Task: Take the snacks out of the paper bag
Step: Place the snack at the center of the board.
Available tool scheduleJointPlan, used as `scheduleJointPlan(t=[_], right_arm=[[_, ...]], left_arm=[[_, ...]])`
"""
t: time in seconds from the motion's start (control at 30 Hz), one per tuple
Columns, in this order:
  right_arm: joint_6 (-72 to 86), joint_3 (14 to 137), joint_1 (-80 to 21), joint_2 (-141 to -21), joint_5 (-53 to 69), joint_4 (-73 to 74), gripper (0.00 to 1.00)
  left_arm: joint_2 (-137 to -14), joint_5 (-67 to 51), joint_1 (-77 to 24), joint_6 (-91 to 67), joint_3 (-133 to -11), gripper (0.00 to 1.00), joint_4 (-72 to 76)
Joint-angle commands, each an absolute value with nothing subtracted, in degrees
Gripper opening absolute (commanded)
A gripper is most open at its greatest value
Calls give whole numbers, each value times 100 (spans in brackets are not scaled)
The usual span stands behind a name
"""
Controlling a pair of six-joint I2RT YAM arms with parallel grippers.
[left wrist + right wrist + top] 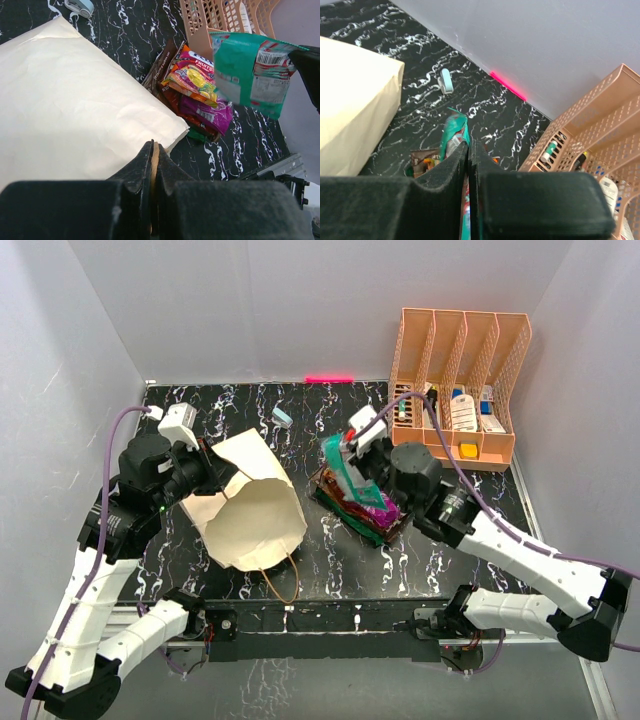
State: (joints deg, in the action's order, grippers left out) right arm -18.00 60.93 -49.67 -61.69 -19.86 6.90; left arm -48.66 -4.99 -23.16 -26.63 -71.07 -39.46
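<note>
Bag lies on its side at 9 o'clock of the table centre. Only the top view shows you its round mouth gaping toward 6 o'clock, with a cord handle trailing out. Your left wrist view gives the bag as just a creased cream wall, yet it shows the left claw shut on a thin edge of that paper. From above, the right claw holds a teal packet over the pile, at 3 o'clock of the bag. The right wrist view shows you teal foil pinched in its closed jaws. The left wrist view reads the pile best: glossy yellow-red, purple, brown and green packets stacked flat. Rack stands at 1 o'clock, block at 12.
</note>
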Motion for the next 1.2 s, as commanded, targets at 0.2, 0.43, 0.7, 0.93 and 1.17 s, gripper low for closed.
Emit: scheduleJointPlan(t=[0.2, 0.43, 0.7, 0.93, 1.17], right_arm=[[-325, 7076, -4149, -6902, -1339, -11, 7], [202, 7207, -3916, -7289, -1057, -174, 7], [1601, 6880, -3559, -7288, -1574, 245, 7], [2065, 6247, -3319, -6990, -2145, 282, 7], [2327, 5673, -2871, -6726, -2347, 470, 7]], left_arm=[[-4904, -554, -2331, -2637, -7198, 0, -3870], [-4878, -485, -2328, -2628, -7253, 0, -3945], [-4828, -429, -2323, -2626, -7177, 0, -3962], [-4862, -492, -2324, -2628, -7146, 0, -3931], [-4825, -508, -2329, -2654, -7079, 0, -3905]])
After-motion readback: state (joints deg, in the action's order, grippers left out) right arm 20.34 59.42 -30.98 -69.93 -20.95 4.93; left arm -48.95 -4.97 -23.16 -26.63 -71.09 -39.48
